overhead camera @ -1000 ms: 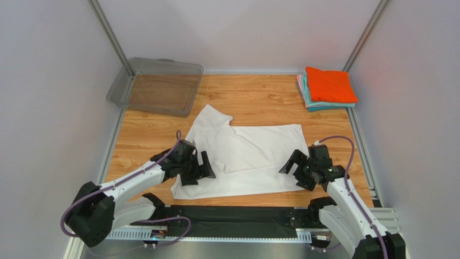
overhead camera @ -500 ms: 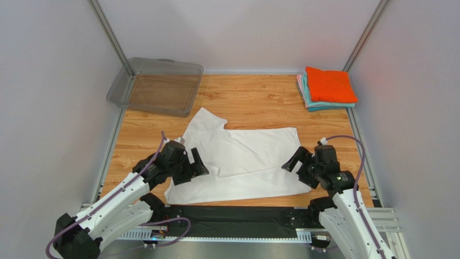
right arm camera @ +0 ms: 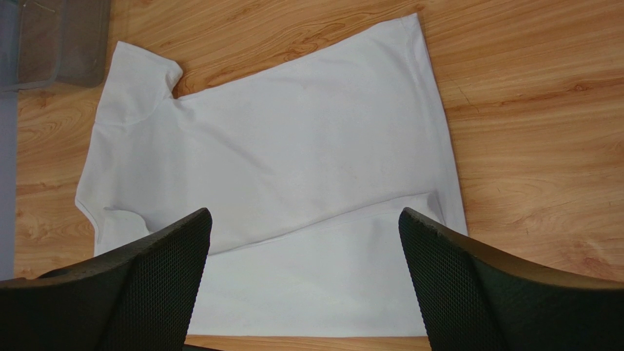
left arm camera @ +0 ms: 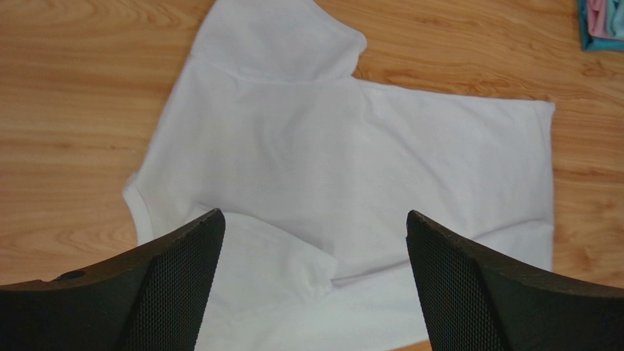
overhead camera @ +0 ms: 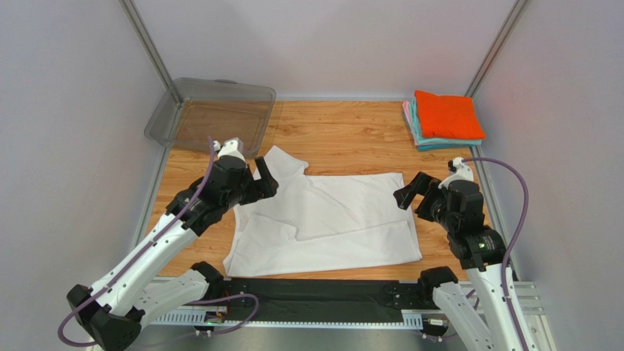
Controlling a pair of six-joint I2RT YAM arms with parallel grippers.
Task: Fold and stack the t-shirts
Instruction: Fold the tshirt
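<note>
Hanging above a white shirt (overhead camera: pixel 329 219) lying on the surface (overhead camera: pixel 344 139).
Holding nothing with the left gripper (overhead camera: pixel 260 183) or the right gripper (overhead camera: pixel 416 199), both spread wide.

White shells over black joints on the left arm (overhead camera: pixel 150 252) and the right arm (overhead camera: pixel 494 307), a purple cable (overhead camera: pixel 524 194) looping along each. And there, left gripper (left arm camera: pixel 315 219) and right gripper (right arm camera: pixel 305 213): broad black fingers (left arm camera: pixel 176 285), finely mesh-textured.
</note>
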